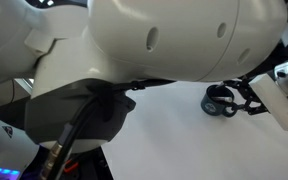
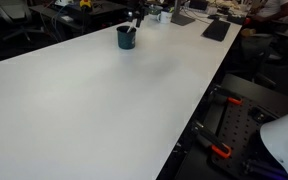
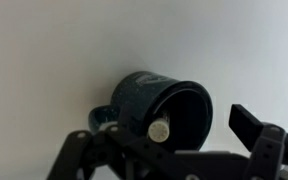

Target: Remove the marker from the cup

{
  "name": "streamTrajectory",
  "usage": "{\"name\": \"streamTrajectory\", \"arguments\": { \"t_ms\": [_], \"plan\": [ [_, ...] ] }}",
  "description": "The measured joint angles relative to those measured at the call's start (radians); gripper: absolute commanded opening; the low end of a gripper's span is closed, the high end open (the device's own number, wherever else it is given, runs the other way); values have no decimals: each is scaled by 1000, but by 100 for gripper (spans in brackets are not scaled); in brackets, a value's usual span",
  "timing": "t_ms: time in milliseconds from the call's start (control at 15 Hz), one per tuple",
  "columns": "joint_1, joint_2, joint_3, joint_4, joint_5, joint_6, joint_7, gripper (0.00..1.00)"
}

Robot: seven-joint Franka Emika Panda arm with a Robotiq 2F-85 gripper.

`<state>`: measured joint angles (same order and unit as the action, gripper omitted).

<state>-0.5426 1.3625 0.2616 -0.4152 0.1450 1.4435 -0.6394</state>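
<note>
The cup [image 3: 144, 98] is a dark squat mug seen from above in the wrist view, with its handle [image 3: 103, 116] to the left. The marker [image 3: 160, 129] stands inside it, its pale round end leaning on the near rim. My gripper [image 3: 166, 140] hangs just above the cup, open, with one dark fingertip [image 3: 246, 122] to the right of the rim and the marker's upper end between the fingers. In both exterior views the cup [image 1: 219, 101] [image 2: 126, 38] sits on the white table, with the gripper [image 1: 248, 95] right next to it.
The long white table [image 2: 104, 100] stretches around the cup. At its far end lie a dark keyboard [image 2: 216, 30] and other clutter. The robot's own white arm [image 1: 144, 40] fills most of an exterior view. Red clamps [image 2: 220, 152] sit off the table's edge.
</note>
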Motion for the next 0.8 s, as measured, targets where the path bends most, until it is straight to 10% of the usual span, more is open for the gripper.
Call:
{"name": "streamTrajectory", "arguments": {
  "t_ms": [667,733,800],
  "plan": [
    [-9,14,-2,-1,-4,32,0,5],
    [-10,16,-2,-1,-4,36,0,1],
    [-11,17,-2,-1,-4,39,0,25]
  ]
}}
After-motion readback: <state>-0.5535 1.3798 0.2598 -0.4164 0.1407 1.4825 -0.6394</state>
